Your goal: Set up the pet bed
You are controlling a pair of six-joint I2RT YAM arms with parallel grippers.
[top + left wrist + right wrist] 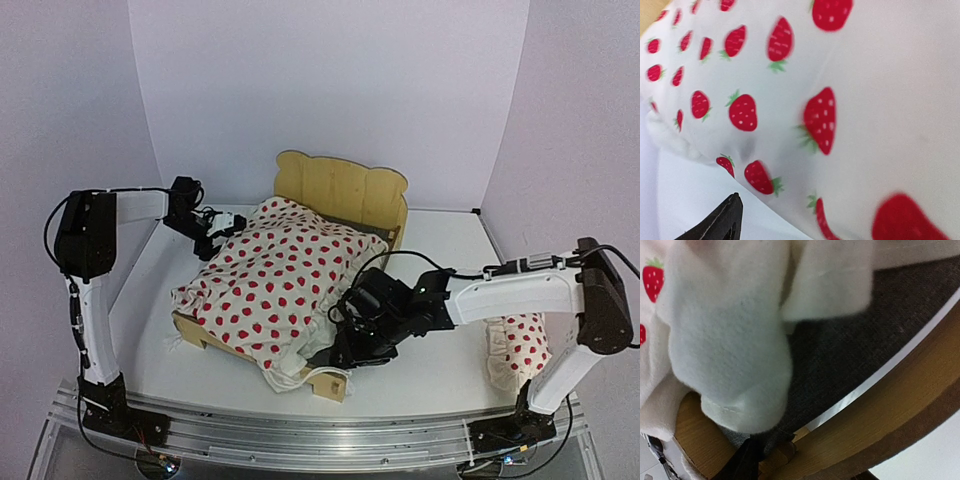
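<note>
Trouble could come from the duvet (285, 270), which lies crooked over the pet bed (345, 190) in the middle of the table (440, 375). The right gripper (348, 345) is low at the near foot corner, close to the wood and a hanging fold of cloth. Its jaws are partly open. If it pulls away with cloth caught, the duvet may slide off or the light bed may tip. The left gripper (215, 235) is open by the duvet's far edge and could snag it too. The pillow (525, 350) sits well apart near the table's edge and might get knocked off.
</note>
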